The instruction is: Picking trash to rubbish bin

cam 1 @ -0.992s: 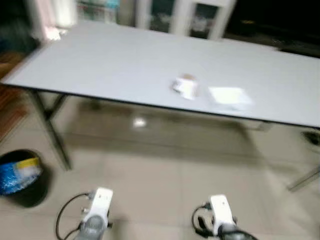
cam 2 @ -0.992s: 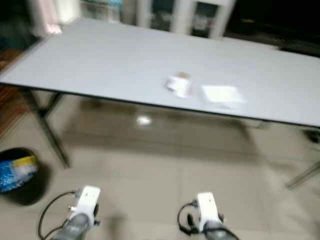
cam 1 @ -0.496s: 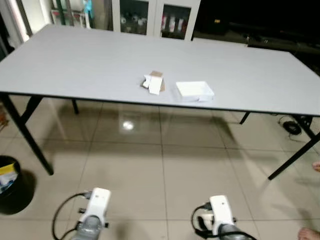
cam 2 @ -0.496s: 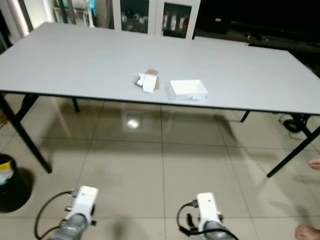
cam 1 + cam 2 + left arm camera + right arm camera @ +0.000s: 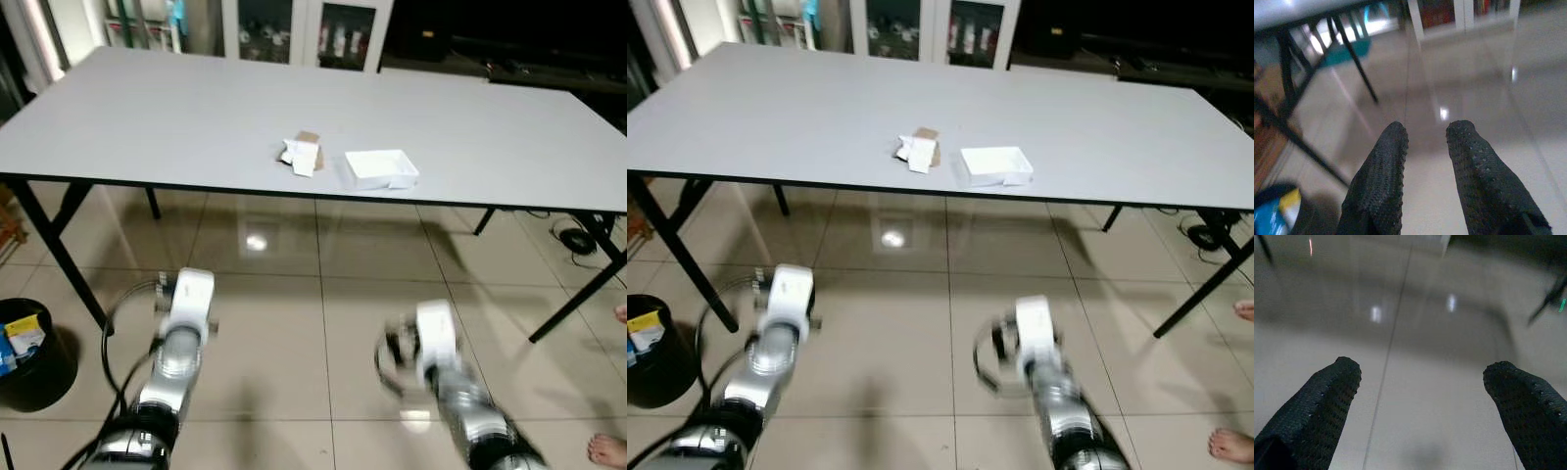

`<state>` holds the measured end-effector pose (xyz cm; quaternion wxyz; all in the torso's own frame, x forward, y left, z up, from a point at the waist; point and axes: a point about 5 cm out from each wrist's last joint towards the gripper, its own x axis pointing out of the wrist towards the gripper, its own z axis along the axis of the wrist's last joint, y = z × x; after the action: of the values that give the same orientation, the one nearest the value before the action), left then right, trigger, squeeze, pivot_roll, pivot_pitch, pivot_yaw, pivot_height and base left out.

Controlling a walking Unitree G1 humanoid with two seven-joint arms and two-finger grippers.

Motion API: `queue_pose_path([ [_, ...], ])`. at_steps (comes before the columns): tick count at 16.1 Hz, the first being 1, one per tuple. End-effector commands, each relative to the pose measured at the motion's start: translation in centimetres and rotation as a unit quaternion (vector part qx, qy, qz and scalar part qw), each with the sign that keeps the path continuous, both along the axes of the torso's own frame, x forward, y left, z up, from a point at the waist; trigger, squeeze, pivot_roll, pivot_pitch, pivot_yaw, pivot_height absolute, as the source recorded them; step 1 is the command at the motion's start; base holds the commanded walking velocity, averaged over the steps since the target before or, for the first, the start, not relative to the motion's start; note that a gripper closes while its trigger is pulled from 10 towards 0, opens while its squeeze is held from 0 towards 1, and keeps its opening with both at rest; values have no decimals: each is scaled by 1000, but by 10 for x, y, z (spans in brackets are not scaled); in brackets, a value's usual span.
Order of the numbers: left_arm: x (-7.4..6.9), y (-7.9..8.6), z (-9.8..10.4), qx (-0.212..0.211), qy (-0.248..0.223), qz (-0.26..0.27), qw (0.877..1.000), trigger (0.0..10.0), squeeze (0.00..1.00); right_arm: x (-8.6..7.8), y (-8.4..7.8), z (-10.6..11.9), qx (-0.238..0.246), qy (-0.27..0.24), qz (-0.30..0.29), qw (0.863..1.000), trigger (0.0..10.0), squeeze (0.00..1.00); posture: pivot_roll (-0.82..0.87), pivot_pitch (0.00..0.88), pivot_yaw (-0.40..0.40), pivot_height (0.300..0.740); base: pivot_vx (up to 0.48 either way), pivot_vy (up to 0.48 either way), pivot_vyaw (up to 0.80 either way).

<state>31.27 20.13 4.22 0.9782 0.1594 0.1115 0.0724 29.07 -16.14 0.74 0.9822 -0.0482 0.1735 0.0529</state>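
On the grey table (image 5: 176,117), near its front edge, lie a small crumpled white and brown paper scrap (image 5: 302,155) and a flat white box (image 5: 382,168). A black rubbish bin (image 5: 37,352) with blue and yellow waste inside stands on the floor at the far left, next to a table leg. Both arms are raised over the floor tiles, short of the table. My left gripper (image 5: 1426,139) has a narrow gap between its fingers and holds nothing. My right gripper (image 5: 1422,377) is wide open and empty over bare tile.
Black table legs (image 5: 59,255) slant down at the left and at the right (image 5: 578,294). A person's bare foot (image 5: 607,450) is at the lower right corner. Glass-door cabinets (image 5: 294,29) stand behind the table. A cable coil (image 5: 576,238) lies under the table's right end.
Both arms have lifted up and forward into view from the bottom edge. The camera has steadied and shifted slightly, bringing more of the bin into view at the left.
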Motion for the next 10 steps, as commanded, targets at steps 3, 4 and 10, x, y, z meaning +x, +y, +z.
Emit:
queue_pose_path([
  [3,38,-28,89,-22,-175,-52,983,10000,0,59,14,113,35,-230,-4,973,10000,0,-1,28,-91,740,0,0,0],
  [4,41,-32,98,-23,-189,-59,980,10000,0,62,17,122,37,-243,0,969,10000,0,1,25,-92,740,0,0,0],
  [10,55,-61,137,-21,-227,-87,970,10000,0,69,44,157,63,-283,20,957,10000,0,3,16,-85,740,45,0,0],
])
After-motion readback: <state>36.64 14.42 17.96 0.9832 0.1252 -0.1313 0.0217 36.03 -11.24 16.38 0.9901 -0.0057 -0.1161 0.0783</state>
